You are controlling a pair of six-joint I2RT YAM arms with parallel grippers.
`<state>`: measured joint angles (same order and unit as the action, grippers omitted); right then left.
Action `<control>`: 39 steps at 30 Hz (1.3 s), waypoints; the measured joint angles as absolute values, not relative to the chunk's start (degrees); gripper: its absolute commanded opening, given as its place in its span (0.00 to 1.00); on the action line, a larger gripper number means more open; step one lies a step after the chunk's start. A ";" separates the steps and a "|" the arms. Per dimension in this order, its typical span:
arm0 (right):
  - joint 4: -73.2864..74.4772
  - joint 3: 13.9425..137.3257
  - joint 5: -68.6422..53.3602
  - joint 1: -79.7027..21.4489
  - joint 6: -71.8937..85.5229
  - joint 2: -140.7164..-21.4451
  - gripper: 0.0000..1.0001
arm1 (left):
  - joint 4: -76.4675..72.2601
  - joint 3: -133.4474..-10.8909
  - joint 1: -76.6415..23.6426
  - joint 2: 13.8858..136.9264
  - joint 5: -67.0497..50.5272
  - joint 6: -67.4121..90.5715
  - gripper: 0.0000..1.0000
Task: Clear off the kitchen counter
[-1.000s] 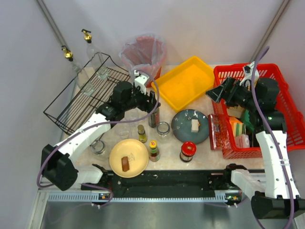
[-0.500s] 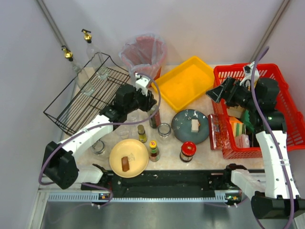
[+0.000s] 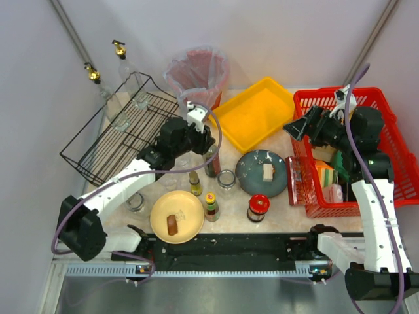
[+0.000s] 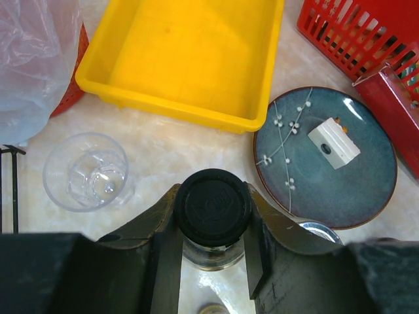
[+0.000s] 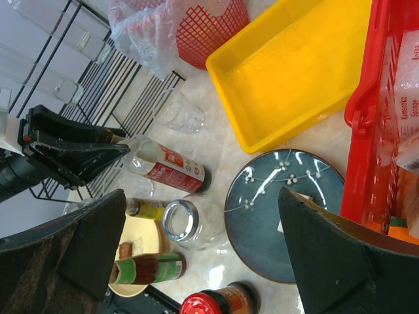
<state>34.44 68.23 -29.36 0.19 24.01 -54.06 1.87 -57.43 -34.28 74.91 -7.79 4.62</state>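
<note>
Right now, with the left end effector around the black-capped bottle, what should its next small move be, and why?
Probably a straight lift. The left end effector looks closed on the black-capped bottle, with a finger on each side of the cap. A glass jar and a small bottle stand close beside it, so moving sideways first could knock them.

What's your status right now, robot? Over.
Left gripper shut on bottle. Right gripper open, empty. Counter cluttered. Glass close beside bottle.

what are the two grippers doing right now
Left gripper: closed on the black-capped bottle.
Right gripper: open, holding nothing.
</note>
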 measured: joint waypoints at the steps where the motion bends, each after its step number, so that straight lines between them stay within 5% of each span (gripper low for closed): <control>1: 34.44 68.25 -29.34 0.19 24.01 -54.04 0.96 | 2.35 -57.43 -34.35 74.67 -7.64 4.60 0.00; 22: 35.35 68.40 -29.91 0.19 24.58 -53.17 0.96 | 21.93 -80.53 -34.65 68.01 8.05 8.97 0.00; 39: 35.59 69.45 -30.17 0.19 25.17 -53.04 0.97 | 39.31 -97.51 -34.37 67.99 36.01 5.78 0.00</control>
<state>35.59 69.45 -30.17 0.19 25.17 -53.04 39.31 -97.51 -34.37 67.99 36.01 5.78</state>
